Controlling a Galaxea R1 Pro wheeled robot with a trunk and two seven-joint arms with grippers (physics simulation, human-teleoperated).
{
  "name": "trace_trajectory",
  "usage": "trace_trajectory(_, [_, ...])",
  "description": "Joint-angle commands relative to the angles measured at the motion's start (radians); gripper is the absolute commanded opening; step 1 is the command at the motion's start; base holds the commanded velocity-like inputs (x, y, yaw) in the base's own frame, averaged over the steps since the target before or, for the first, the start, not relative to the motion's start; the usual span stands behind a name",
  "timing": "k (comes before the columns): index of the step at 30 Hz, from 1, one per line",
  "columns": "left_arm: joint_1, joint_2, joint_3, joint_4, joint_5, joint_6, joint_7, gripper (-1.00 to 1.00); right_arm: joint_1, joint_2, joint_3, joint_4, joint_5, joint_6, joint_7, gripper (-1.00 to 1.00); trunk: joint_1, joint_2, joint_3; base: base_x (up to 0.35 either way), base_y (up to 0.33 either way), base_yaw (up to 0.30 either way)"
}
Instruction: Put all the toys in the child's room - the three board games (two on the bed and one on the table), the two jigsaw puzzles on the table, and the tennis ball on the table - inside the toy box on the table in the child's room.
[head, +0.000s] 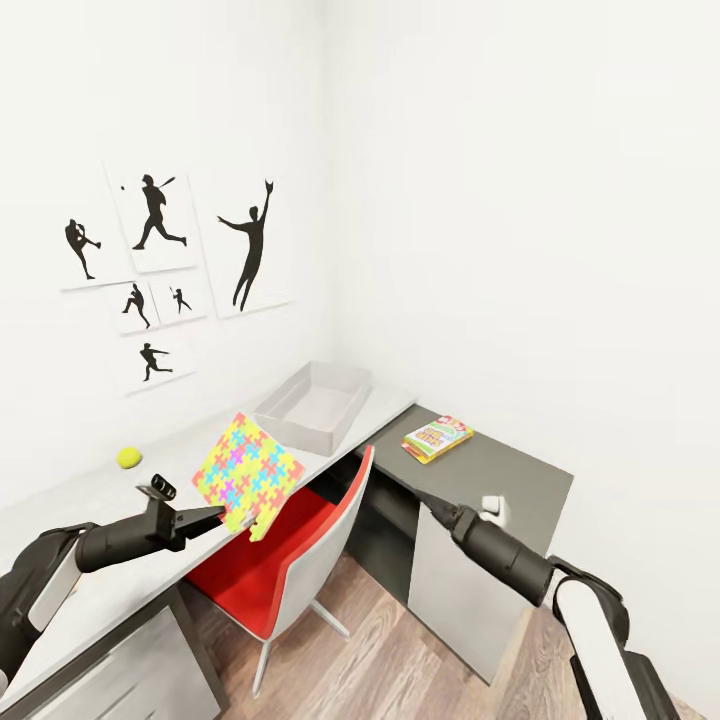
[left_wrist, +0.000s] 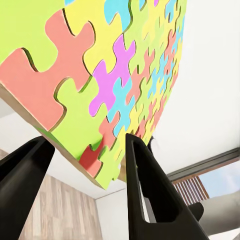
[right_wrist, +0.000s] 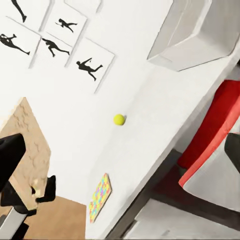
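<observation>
My left gripper is shut on the lower edge of a multicoloured jigsaw puzzle, holding it tilted in the air over the white table's front edge. In the left wrist view the puzzle sits between the two black fingers. The grey toy box stands open in the table's far corner. A yellow-green tennis ball lies by the wall. A board game lies on the dark desk. My right gripper hangs open and empty above that desk. A second puzzle lies near the table edge.
A red and white chair is tucked under the white table, below the held puzzle. The dark grey desk joins the table at the corner. Silhouette posters hang on the wall. Wood floor lies between the arms.
</observation>
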Motion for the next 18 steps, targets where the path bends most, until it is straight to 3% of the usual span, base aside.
trace_trajectory(1, [-0.001,0.000,0.000,0.000,0.002,0.011,-0.003,-1.00,-0.003,0.002,0.000,-0.001,0.011,0.010,-0.022,1.00,0.001,-0.002,-0.002,0.000,0.000,0.000])
trace_trajectory(4, [-0.001,0.000,-0.002,0.000,0.001,0.011,-0.002,-1.00,-0.023,0.003,0.007,0.002,0.029,0.018,-0.063,1.00,0.001,-0.002,-0.002,0.000,0.000,0.000])
trace_trajectory(10, [-0.001,0.000,-0.004,-0.002,-0.001,0.011,-0.001,-1.00,-0.037,-0.004,0.000,-0.001,0.038,0.043,-0.075,1.00,0.001,-0.002,-0.002,0.000,0.000,0.000])
trace_trajectory(16, [-0.005,-0.005,-0.002,-0.081,-0.011,0.013,0.005,-1.00,-0.040,-0.062,-0.006,-0.002,0.039,0.054,-0.075,1.00,0.001,-0.002,-0.002,0.000,0.000,0.000])
trace_trajectory(18, [-0.041,-0.006,-0.002,-0.116,-0.014,0.013,0.006,-1.00,-0.039,-0.072,-0.008,-0.002,0.038,0.055,-0.073,1.00,0.001,-0.002,-0.002,0.000,0.000,0.000])
